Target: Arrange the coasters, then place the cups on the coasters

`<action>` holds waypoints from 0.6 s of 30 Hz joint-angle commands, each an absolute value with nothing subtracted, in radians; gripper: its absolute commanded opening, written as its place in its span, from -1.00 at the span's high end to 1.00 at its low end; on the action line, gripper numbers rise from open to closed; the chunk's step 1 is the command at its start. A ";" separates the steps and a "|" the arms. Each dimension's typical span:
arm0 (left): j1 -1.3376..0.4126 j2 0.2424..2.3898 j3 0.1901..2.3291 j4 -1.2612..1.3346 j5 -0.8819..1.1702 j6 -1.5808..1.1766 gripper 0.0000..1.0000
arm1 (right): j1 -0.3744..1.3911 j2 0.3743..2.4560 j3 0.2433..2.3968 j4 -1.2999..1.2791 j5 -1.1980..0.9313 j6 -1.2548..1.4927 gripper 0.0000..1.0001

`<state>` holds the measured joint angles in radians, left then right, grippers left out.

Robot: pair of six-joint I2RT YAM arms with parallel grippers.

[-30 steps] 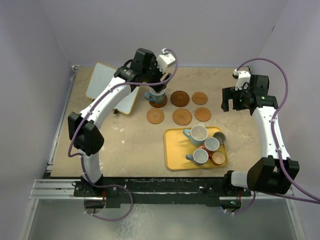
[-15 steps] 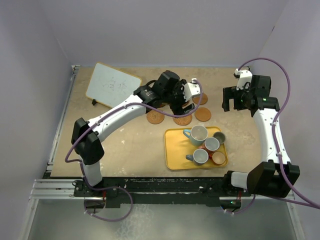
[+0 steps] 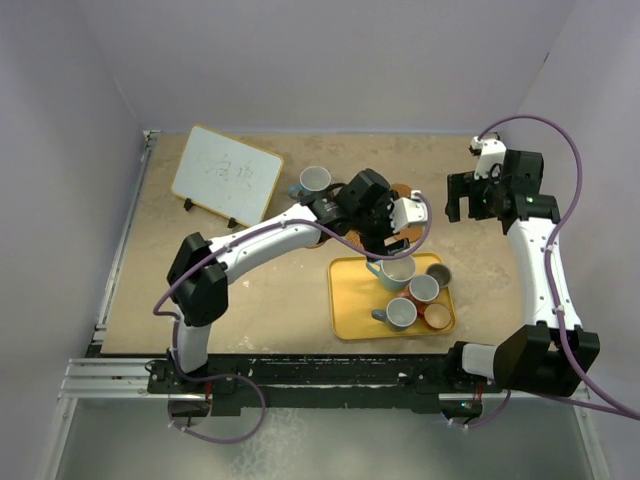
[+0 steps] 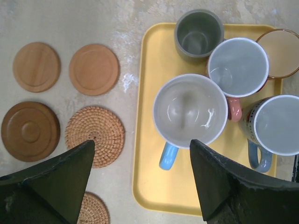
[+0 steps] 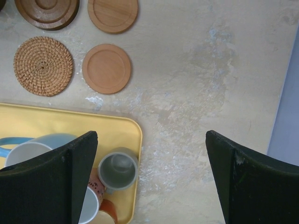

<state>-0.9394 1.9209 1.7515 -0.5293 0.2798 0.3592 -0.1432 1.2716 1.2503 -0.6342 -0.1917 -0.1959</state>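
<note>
1. Three pale lilac walls close in the back and sides of the top view, meeting behind the table's far edge.
2. Beige mottled table top fills the centre of the frame, scuffed with whitish patches; a metal rail runs along the bottom.
3. White rectangular board sits at the upper left.
4. Left arm reaches from the lower left to the centre. The left gripper hangs over the tray's upper part, fingers spread wide with nothing between them. The right gripper, at the upper right of the top view, is also spread wide and empty, over bare table beside the tray's corner.
5. Yellow rectangular tray, lower centre-right, holds five mugs:
   - large light blue mug
   - second light blue mug
   - reddish mug
   - grey mug
   - orange-brown mug
6. Blue-grey mug stands alone at upper centre, its base hidden behind the left arm.
7. Five round coasters lie left of the tray in the left wrist view, none touching:
   - two smooth light wooden discs
   - dark ringed wooden disc
   - woven disc
   - second woven disc, at the bottom edge
8. A second ago the left gripper was over the blue-grey mug, its arm crossing the board. It has since swung right to the tray, leaving that mug free and the board fully visible. The right arm has scarcely shifted.
</note>
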 commanded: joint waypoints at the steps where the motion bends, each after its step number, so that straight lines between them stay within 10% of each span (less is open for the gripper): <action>1: -0.970 1.960 1.803 -0.483 0.295 0.319 -0.56 | -0.147 1.230 1.251 -0.587 -0.169 -0.188 -1.00; 18: -0.995 2.162 1.962 -0.561 0.246 0.328 -0.10 | -0.147 1.226 1.252 -0.592 -0.197 -0.184 -1.00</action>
